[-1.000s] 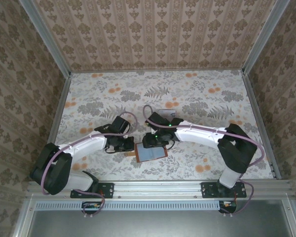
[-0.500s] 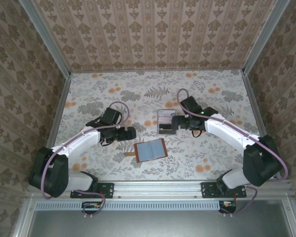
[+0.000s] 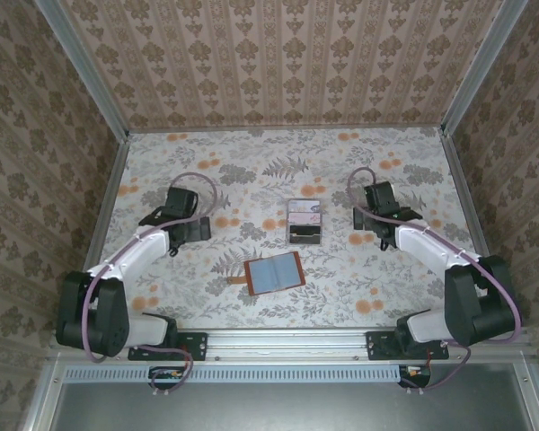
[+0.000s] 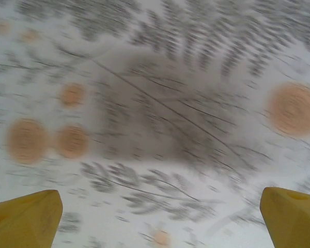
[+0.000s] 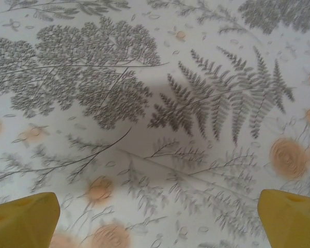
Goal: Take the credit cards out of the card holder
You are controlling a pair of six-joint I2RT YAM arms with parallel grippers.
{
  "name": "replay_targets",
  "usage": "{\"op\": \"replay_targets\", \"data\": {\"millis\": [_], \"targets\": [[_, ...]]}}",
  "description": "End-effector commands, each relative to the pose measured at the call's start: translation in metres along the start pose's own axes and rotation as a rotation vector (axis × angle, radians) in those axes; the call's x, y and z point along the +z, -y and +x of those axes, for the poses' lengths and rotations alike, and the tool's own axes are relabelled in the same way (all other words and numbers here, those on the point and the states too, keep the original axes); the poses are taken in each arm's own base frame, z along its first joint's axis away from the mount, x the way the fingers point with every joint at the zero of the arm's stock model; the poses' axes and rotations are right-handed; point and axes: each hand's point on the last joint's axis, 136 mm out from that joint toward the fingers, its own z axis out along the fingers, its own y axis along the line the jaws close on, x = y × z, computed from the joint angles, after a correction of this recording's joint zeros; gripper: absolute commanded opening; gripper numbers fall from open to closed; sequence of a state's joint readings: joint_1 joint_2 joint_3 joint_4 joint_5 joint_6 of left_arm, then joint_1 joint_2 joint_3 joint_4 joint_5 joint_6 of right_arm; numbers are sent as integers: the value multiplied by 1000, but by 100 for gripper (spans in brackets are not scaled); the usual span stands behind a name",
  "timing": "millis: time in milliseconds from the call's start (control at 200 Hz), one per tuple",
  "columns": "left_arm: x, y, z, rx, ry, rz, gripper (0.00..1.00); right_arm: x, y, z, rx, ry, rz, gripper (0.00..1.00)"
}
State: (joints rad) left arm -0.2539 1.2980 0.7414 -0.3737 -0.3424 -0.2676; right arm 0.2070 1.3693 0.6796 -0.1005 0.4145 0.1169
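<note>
The card holder (image 3: 275,272) lies spread open on the table's near middle, grey-blue lining up, with a brown tab at its left end. Just behind it stands a clear tray (image 3: 289,223) with two credit cards lying in it, a pale one (image 3: 304,213) and a dark one (image 3: 304,235). My left gripper (image 3: 196,231) hovers well left of the holder. My right gripper (image 3: 366,221) is to the right of the tray. Both wrist views look down on bare patterned cloth, the left gripper (image 4: 160,222) and the right gripper (image 5: 157,219) open with nothing between the yellow fingertips (image 4: 26,219) (image 5: 23,219).
The floral tablecloth (image 3: 278,171) is fenced by patterned walls with metal corner posts (image 3: 108,99) on three sides. The arm bases sit on the rail (image 3: 287,341) at the near edge.
Both arms have drawn away from the card holder, the left one leftward and back, the right one past the tray to the right. Both grippers have opened. The left wrist view is blurred by motion.
</note>
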Motion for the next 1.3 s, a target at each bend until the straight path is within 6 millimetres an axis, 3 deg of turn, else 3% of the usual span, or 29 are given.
{"op": "replay_targets", "data": {"millis": [0,70,205,400,505,610,800,860,1295], "targets": [[-3,-34,-26,28,157,-141,100,-4,9,-39,-53,265,30,100],[3,-38,-29,-5,203,-118,100,-2,13,-44,-26,324,16,100],[12,-27,-38,48,392,-57,100,2,16,-48,50,390,-34,100],[11,-27,-58,5,560,38,100,1,11,-58,114,458,-133,100],[13,-34,-68,-59,617,88,100,11,6,-51,138,477,-173,100],[19,-34,-72,-50,627,101,100,25,2,-47,140,466,-177,100],[46,-21,-70,1,613,135,100,27,5,-45,156,458,-195,100],[46,-9,-69,48,599,149,100,27,5,-45,157,465,-194,100],[45,-7,-70,56,607,175,100,26,5,-45,156,466,-193,100]]}}
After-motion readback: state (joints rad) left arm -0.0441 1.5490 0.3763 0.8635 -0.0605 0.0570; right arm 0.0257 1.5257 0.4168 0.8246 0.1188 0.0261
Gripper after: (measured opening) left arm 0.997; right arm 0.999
